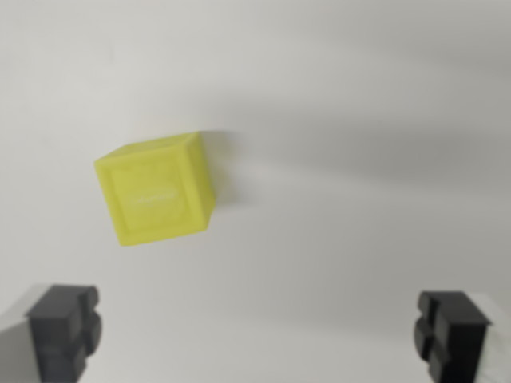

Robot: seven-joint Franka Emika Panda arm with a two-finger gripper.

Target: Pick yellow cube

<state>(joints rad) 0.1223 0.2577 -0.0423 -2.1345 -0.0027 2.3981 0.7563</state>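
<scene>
A yellow cube (156, 190) rests on a plain white surface, left of centre in the wrist view and turned a little askew. My gripper (257, 331) is open, its two dark fingertips standing wide apart at the bottom corners of the picture. One fingertip (65, 327) is at the wrist view's left, the other (451, 331) at its right. The cube lies beyond the fingertips, closer to the left one, and nothing is between them.
The white surface (359, 120) fills the whole view, with soft grey shadows across its upper right.
</scene>
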